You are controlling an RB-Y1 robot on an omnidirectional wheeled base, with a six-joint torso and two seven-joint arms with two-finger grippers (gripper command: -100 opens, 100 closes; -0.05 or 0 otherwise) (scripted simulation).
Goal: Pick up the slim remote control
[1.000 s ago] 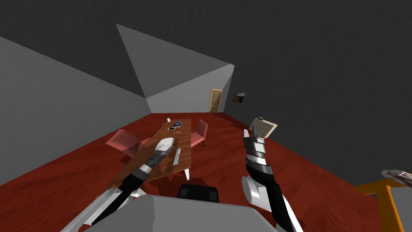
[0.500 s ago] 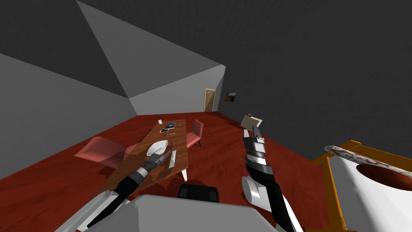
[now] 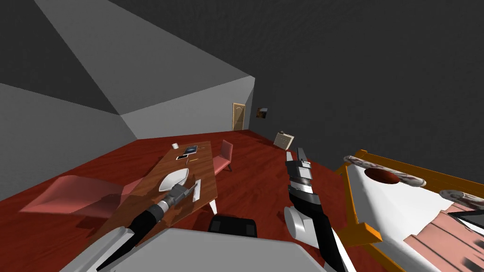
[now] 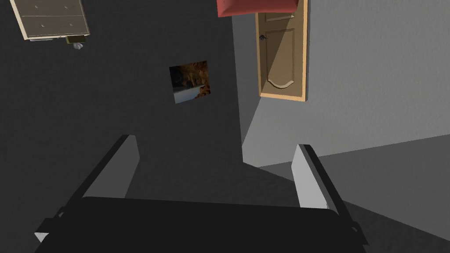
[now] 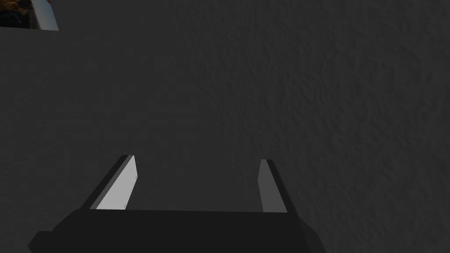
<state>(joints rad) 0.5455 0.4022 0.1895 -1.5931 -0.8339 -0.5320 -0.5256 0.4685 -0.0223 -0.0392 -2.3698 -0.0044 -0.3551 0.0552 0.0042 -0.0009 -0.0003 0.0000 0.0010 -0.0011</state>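
Note:
A slim white bar (image 3: pixel 196 190), the most remote-like thing here, lies on the near end of the long brown table (image 3: pixel 204 170), next to a white bowl (image 3: pixel 173 179). In the head view my left gripper (image 3: pixel 191 187) overlaps the spot between bowl and bar; how high above the table it hangs I cannot tell. Its fingers stand open with nothing between them (image 4: pixel 216 142). My right gripper (image 3: pixel 294 155) is raised over the red floor to the right of the table, also open and empty (image 5: pixel 197 159).
Farther along the table lie a phone (image 3: pixel 181 157), a tablet (image 3: pixel 190 149) and a small cup (image 3: pixel 175 146). Pink chairs (image 3: pixel 226 155) (image 3: pixel 71 196) flank it. A bed with an orange frame (image 3: pixel 352 198) stands at the right, a dresser (image 3: pixel 283 140) and a door (image 3: pixel 238 116) beyond.
I have turned to the right: the table and chairs slid left in the head view and the orange-framed bed came into view. My right arm kept its pose; the left drew down and back toward me.

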